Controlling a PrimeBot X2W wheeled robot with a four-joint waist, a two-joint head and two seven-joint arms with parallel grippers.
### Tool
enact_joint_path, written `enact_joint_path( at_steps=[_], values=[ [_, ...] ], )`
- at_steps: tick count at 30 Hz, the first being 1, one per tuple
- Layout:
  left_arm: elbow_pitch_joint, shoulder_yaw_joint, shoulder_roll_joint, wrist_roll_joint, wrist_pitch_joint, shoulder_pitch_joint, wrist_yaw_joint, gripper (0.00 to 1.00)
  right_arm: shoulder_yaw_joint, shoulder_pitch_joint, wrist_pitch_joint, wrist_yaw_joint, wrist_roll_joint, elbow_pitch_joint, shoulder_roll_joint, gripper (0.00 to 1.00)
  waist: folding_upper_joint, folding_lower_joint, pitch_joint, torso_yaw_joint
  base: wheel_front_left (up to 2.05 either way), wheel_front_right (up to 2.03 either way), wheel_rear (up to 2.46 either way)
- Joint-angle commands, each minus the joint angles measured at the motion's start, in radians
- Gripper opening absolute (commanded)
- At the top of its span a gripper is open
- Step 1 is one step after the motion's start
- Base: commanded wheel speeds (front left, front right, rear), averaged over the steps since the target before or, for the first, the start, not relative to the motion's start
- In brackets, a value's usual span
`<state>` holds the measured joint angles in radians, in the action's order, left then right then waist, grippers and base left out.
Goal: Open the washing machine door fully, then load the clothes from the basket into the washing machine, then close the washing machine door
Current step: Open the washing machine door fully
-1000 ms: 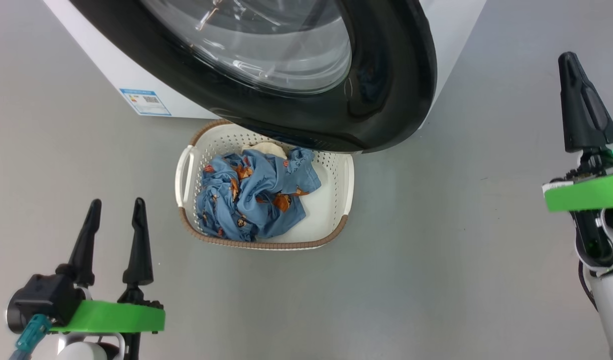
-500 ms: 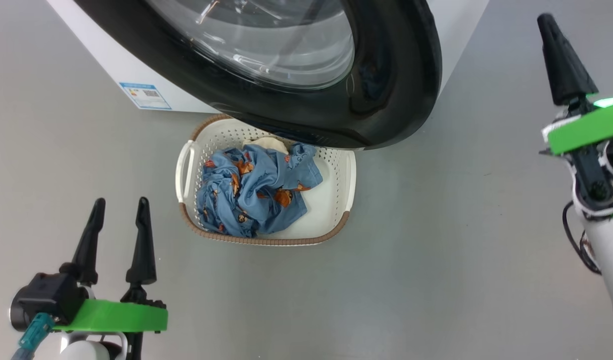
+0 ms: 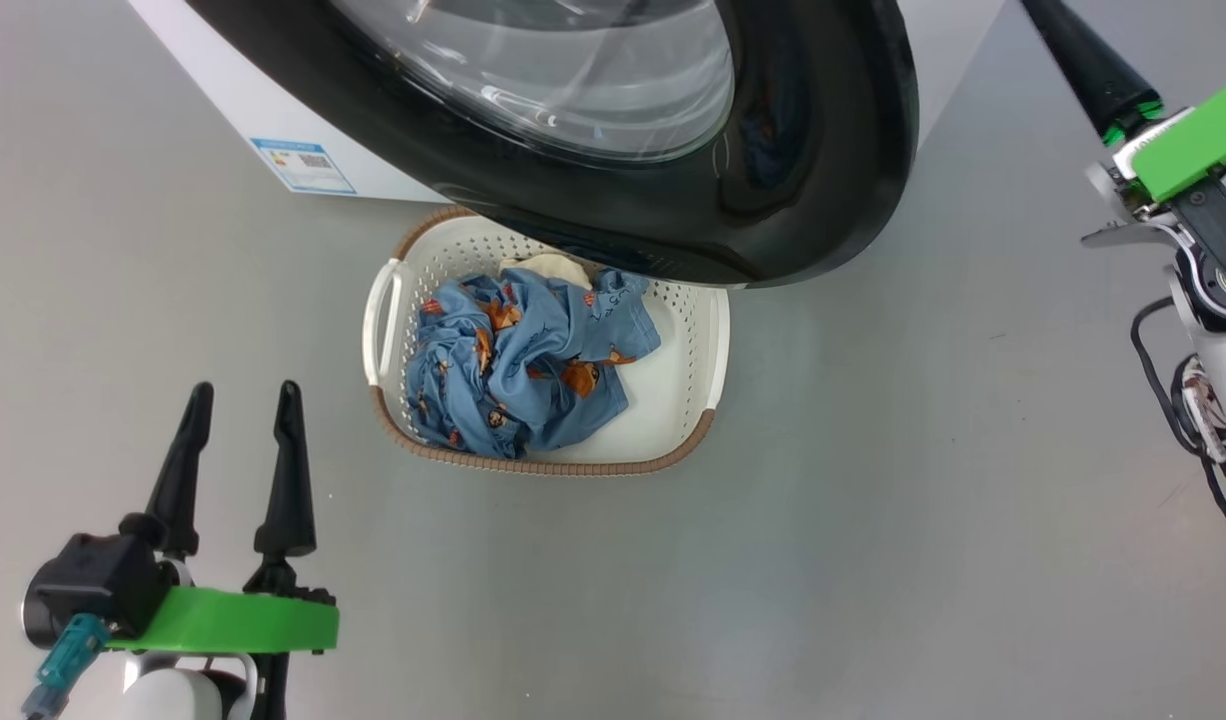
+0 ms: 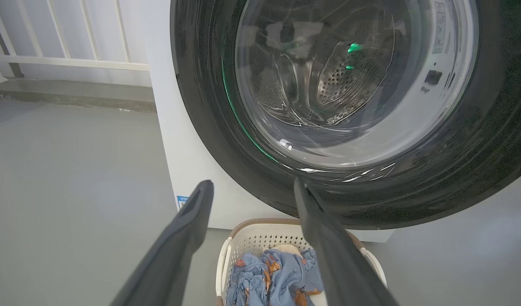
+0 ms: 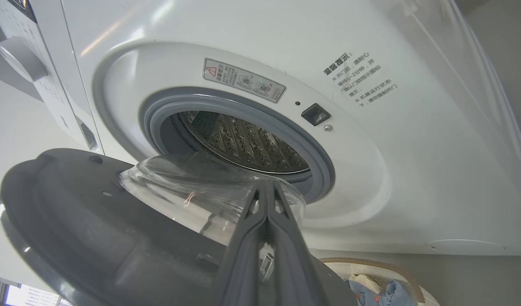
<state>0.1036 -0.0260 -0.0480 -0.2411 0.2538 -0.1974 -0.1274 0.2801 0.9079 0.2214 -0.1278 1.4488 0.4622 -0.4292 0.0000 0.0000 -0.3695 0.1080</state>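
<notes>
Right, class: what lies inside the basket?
Crumpled light-blue clothes fill the left of the basket, cream cloth behind them. Its far end is covered by the washing machine door; anything beneath the clothes is hidden.

**Laundry corner, plain and bare**

Marked as a washing spot by a big white front-loading washing machine [image 5: 413, 127] with a steel drum [image 5: 247, 142], printed warning labels [image 5: 243, 80] above the opening and a blue-edged sticker [image 3: 303, 165] low on the front. Backed up by a small plastic basket [image 3: 718, 340] of blue printed clothes [image 3: 513, 370], set on the smooth grey floor [image 3: 873, 520] partly under the open door [image 3: 823, 150]. Bounded behind by white railing bars [image 4: 73, 38] over a low ledge [image 4: 73, 93]. Cannot tell whether home, balcony or test room.
</notes>
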Motion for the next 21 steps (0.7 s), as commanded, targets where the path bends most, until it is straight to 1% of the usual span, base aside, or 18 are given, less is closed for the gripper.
enact_joint_path(
  at_steps=[1, 6, 14, 16, 17, 21],
  values=[
    [-0.022, 0.033, -0.018, -0.009, 0.008, -0.025, -0.003, 1.00, 0.013, 0.016, 0.022, -0.003, 0.017, -0.015, 0.006, 0.00, 0.0000, 0.0000, -0.003, 0.002, 0.00, 0.00, 0.00],
    [-0.021, 0.034, -0.016, -0.011, 0.008, -0.032, -0.003, 1.00, 0.031, 0.062, 0.143, -0.003, 0.090, 0.010, 0.024, 0.00, 0.0000, 0.0000, -0.011, 0.009, 0.00, 0.00, 0.00],
    [-0.017, 0.035, -0.012, -0.014, 0.008, -0.036, -0.003, 1.00, 0.023, 0.110, 0.264, -0.003, 0.177, 0.063, 0.037, 0.00, 0.0000, 0.0000, -0.020, 0.019, 0.00, 0.00, 0.00],
    [-0.017, 0.036, -0.012, -0.014, 0.008, -0.037, -0.003, 1.00, 0.027, 0.118, 0.300, -0.003, 0.192, 0.079, 0.038, 0.00, 0.0000, 0.0000, -0.021, 0.020, 0.00, 0.00, 0.00],
    [-0.018, 0.038, -0.011, -0.013, 0.008, -0.037, -0.003, 1.00, 0.035, 0.125, 0.335, -0.003, 0.203, 0.087, 0.039, 0.00, 0.0000, 0.0000, -0.023, 0.019, 0.00, 0.00, 0.00],
    [-0.018, 0.040, -0.010, -0.013, 0.008, -0.037, -0.003, 1.00, 0.047, 0.132, 0.380, -0.003, 0.213, 0.099, 0.043, 0.00, 0.0000, 0.0000, -0.024, 0.019, 0.00, 0.00, 0.00]
  ],
)
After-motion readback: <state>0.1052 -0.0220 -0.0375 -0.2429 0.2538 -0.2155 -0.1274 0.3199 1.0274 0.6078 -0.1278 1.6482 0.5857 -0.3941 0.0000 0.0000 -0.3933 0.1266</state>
